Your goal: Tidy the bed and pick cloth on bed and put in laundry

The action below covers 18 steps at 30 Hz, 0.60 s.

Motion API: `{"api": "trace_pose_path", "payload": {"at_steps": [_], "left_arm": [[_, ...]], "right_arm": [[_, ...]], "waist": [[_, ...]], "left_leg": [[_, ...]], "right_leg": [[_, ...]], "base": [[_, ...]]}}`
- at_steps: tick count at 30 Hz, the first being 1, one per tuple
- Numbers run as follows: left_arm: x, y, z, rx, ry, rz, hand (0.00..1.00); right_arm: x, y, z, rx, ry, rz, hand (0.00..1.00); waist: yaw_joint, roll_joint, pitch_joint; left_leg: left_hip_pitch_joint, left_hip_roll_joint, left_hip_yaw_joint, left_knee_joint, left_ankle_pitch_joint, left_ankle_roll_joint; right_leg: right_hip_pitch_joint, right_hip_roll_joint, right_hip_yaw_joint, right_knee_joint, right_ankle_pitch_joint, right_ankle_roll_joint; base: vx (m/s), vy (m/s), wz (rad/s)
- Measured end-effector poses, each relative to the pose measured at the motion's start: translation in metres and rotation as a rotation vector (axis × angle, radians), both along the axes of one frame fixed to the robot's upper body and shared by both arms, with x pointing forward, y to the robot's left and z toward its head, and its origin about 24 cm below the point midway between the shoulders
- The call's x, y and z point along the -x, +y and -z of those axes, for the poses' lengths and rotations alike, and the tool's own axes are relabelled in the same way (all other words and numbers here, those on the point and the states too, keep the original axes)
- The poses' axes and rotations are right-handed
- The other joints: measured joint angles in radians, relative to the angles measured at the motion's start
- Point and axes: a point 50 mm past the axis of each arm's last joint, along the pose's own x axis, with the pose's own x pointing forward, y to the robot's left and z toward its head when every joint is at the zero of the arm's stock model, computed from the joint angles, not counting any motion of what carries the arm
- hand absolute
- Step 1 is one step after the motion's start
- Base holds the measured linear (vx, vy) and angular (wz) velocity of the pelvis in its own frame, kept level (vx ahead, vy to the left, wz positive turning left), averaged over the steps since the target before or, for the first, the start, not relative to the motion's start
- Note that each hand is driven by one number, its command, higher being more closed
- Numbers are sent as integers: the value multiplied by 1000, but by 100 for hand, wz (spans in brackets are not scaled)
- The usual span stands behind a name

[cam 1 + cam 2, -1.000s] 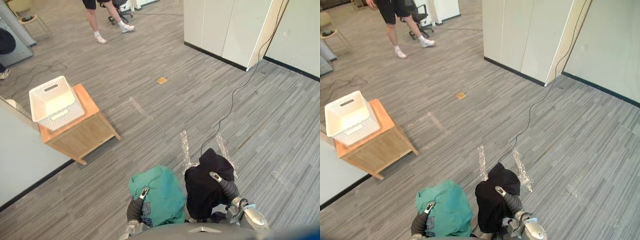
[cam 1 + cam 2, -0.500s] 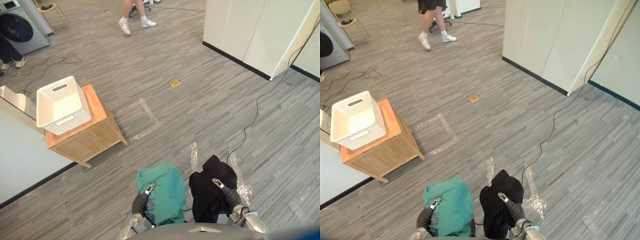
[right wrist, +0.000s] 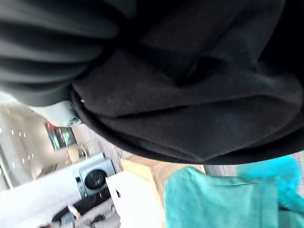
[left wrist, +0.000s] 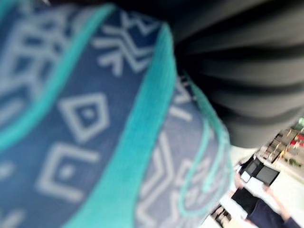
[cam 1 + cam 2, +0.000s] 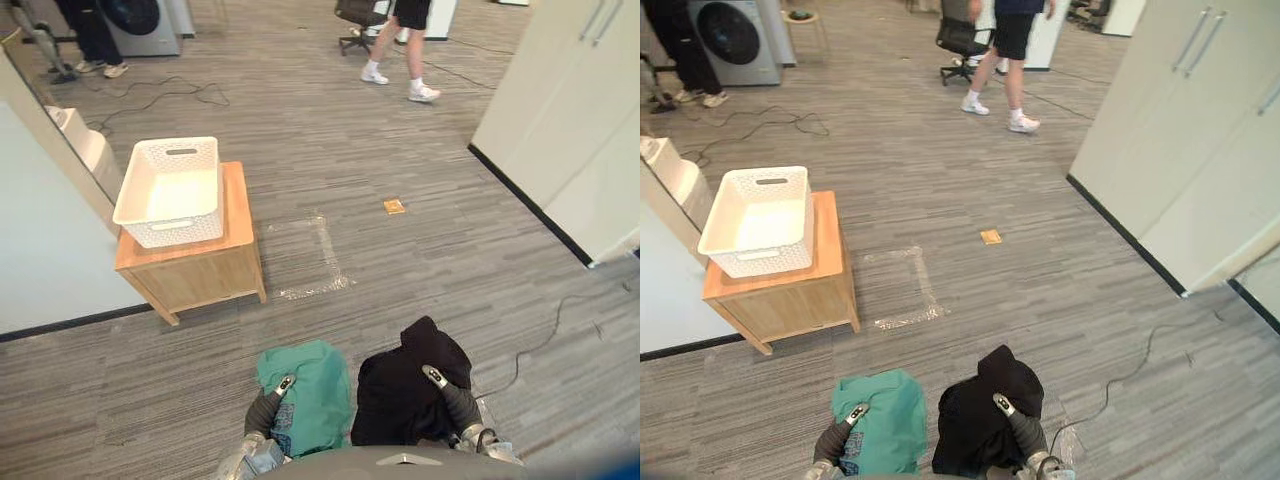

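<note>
A teal cloth (image 5: 308,382) with a blue patterned part (image 4: 85,142) is draped over my left hand (image 5: 264,409), low in the eye views. A black cloth (image 5: 405,385) covers my right hand (image 5: 448,398) beside it. On both hands the dark ribbed cover and a silver-grey tip show, and the fingers are buried in cloth. The white laundry basket (image 5: 170,190) stands empty on a small wooden side table (image 5: 195,272), ahead and to my left, well apart from both hands. It also shows past the black cloth (image 3: 190,95) as the white basket (image 3: 128,194).
A person (image 5: 400,45) walks at the far side near an office chair (image 5: 358,12). A washing machine (image 5: 140,14) stands at the far left, white cabinets (image 5: 565,120) on the right, a pale panel (image 5: 40,230) by the table. Tape marks (image 5: 322,262) and an orange piece (image 5: 394,206) lie on the floor.
The whole picture has swung, so the camera has turned; the basket and table now sit nearer the middle. The person has walked on. Both cloths stay draped over my hands.
</note>
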Motion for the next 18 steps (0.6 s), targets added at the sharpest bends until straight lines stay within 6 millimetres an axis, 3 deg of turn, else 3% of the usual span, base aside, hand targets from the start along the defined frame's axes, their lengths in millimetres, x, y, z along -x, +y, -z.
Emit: {"api": "trace_pose_path", "payload": {"at_steps": [1,3,4,5,7,8,10,12,13,14,15,16,17,18], "left_arm": [[-1,0,0,-9,-4,12,100],[2,-1,4,-21,13,19,100],[3,-1,5,-22,21,20,100],[4,0,6,-25,22,17,100],[5,0,6,-27,4,20,100],[6,-1,6,-31,-7,32,100],[10,-1,10,-44,5,46,100],[9,-4,10,-38,-3,41,100],[9,-9,9,-22,-16,40,100],[10,-10,9,-19,-19,34,100],[10,-10,9,-16,-28,41,100],[10,-9,9,-18,-34,44,100],[8,-9,8,-9,-50,49,100],[6,-9,7,-7,-60,51,100]], "right_arm": [[-1,-2,-4,-32,-46,11,100],[-4,-7,-13,-10,-120,37,100],[-5,-8,-12,1,-112,40,100],[-5,-9,-1,-122,31,69,100],[10,-10,22,-194,222,85,100],[15,-12,25,-206,236,96,100],[10,-17,22,-194,189,98,100],[3,-17,8,-132,-2,69,100],[-2,-19,-3,-84,-91,67,100],[-5,-20,0,-20,-18,61,100],[-9,-24,11,82,106,42,100],[-9,-27,18,115,158,43,100],[-6,-35,28,172,254,57,100],[-4,-39,31,190,284,61,100]], "waist": [[-1,-2,3],[-3,-1,8],[-5,4,8],[-7,11,9],[-7,30,15],[-12,41,24],[-44,50,20],[-44,70,13],[-49,103,11],[-50,106,10],[-41,123,2],[-28,120,3],[-20,127,7],[-16,129,8]], "left_leg": [[3,0,-9,0,-6,-11],[22,9,-12,2,-34,-59],[28,19,-9,3,-45,-75],[43,41,-4,6,-63,-98],[63,86,35,22,-80,-116],[72,94,61,28,-79,-116],[49,105,93,120,-79,-116],[-44,120,135,323,-71,-108],[-146,161,173,546,-2,-88],[-194,185,192,639,62,-79],[-254,227,218,772,233,-61],[-280,241,220,847,260,-69],[-369,264,203,1018,187,-46],[-406,267,191,1054,161,-47]], "right_leg": [[-1,8,5,-82,14,-3],[-9,36,47,-307,135,-22],[-5,42,46,-331,184,-31],[14,61,40,-345,235,-70],[27,79,6,-281,175,-127],[25,71,-4,-234,136,-131],[33,63,-14,-180,68,-132],[56,79,-15,-201,47,-130],[99,125,-14,-273,44,-118],[125,150,-10,-317,44,-119],[209,193,-5,-410,53,-119],[245,206,4,-450,64,-123],[290,235,24,-481,68,-155],[305,242,34,-490,63,-159]], "base": [[354,-208,95],[352,-205,52],[319,-226,27],[255,-185,20],[366,-258,22],[434,-299,28],[313,-208,22],[242,-197,-5],[164,-168,-21],[255,-199,-45],[258,-123,-49],[349,-200,-51],[219,-136,-34],[221,-175,-45]]}}
